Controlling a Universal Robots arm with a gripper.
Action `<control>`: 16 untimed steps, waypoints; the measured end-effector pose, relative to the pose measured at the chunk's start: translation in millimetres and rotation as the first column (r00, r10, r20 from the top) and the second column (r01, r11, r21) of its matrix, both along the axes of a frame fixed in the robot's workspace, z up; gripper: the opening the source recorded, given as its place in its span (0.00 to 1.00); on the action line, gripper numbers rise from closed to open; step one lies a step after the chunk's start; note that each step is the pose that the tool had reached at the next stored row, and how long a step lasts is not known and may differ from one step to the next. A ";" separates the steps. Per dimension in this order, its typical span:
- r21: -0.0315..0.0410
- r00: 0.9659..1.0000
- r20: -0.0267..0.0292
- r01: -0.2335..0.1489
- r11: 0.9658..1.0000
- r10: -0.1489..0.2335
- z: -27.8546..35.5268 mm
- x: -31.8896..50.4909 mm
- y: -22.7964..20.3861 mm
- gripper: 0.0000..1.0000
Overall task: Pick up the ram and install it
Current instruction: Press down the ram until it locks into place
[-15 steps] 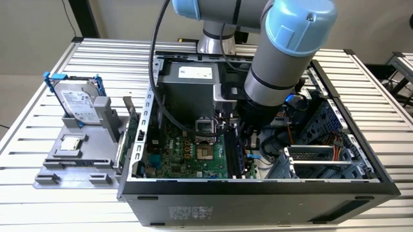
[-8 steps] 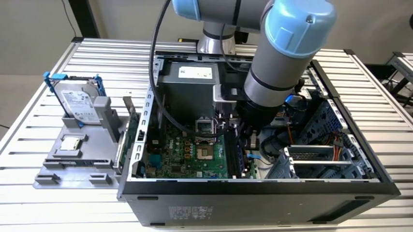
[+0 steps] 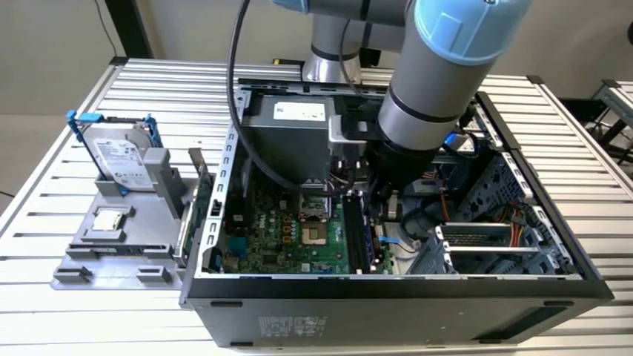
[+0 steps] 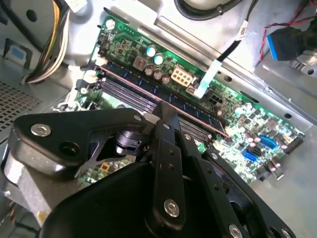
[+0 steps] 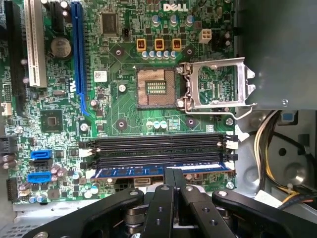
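Reaching down into an open computer case (image 3: 396, 293) on a slatted metal table (image 3: 79, 326), arm lowered beside the grey power supply (image 3: 287, 126), over the green motherboard (image 3: 287, 237). Gripper (image 5: 173, 171) with both black fingers (image 5: 163, 208) pressed together, tips resting on the top edge of the ram (image 5: 148, 172). Ram standing on edge in the slot nearest the board's border, blue-labelled face showing in the first wrist view, dark with a reddish top edge in the second wrist view (image 4: 163, 101). Black slots (image 5: 158, 148) lying parallel just beside it, between ram and open processor socket (image 5: 156, 88), metal socket frame (image 5: 218, 82) flipped up. White latch (image 5: 90, 173) at one end of the ram's slot. Outside the case, toward the exterior view's left, grey tray (image 3: 109, 256) holding a silver hard drive (image 3: 124, 159) upright in a blue bracket (image 3: 84, 119) and a small square processor (image 3: 109, 220) lying flat
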State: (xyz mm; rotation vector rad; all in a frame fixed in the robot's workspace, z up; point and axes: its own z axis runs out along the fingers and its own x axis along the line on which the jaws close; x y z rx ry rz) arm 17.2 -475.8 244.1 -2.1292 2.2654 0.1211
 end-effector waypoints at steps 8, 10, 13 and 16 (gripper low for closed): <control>-0.005 1.000 0.000 0.000 1.000 0.000 20.9 0.0 0.0 0.00; -0.007 1.000 0.000 0.000 1.000 0.000 25.7 0.0 0.0 0.00; -0.008 1.000 0.000 0.000 1.000 0.000 36.9 0.0 0.0 0.00; -0.010 1.000 0.000 0.000 1.000 0.000 45.2 0.0 -0.1 0.00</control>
